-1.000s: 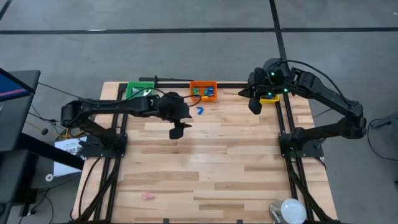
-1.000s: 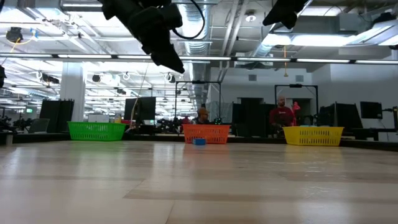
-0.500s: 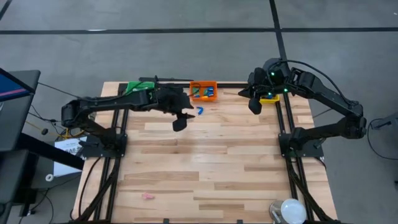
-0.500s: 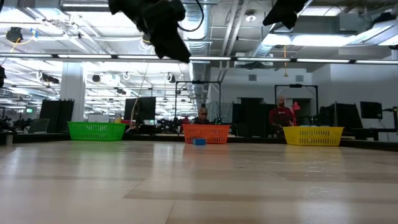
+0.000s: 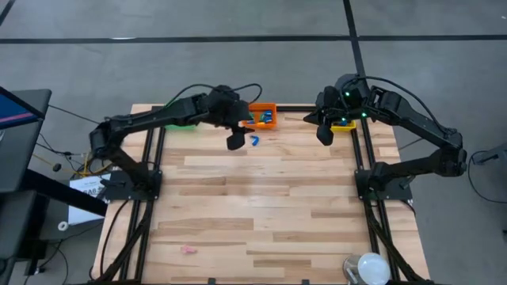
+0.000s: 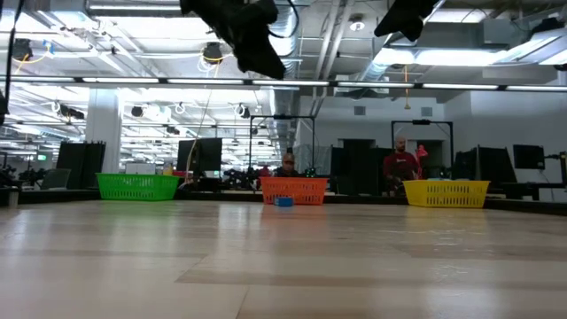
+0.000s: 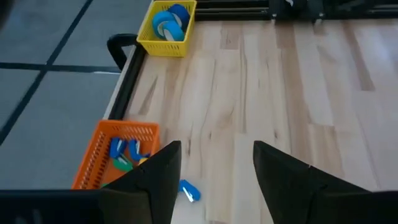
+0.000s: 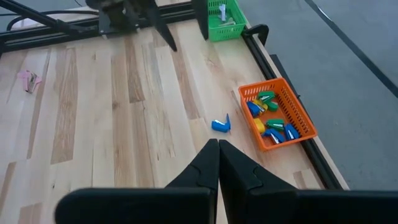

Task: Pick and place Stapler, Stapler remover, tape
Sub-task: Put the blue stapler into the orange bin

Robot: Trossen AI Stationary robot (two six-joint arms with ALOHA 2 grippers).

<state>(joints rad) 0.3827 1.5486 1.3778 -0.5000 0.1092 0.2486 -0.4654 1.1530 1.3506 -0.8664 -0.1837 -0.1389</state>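
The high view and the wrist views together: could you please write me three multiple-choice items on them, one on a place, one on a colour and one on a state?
1. Where does the loose blue piece lie?
A. in the green bin
B. on the table beside the orange bin
C. in the yellow bin

2. What colour is the bin holding the tape rolls?
A. yellow
B. orange
C. green

3. How is the left gripper?
A. shut on a stapler
B. shut and empty
C. open and empty

Key: 1 B, it rests on bare wood just outside that bin; 2 A, the rolls sit in the yellow bin; 3 C, its fingers stand apart with nothing between.
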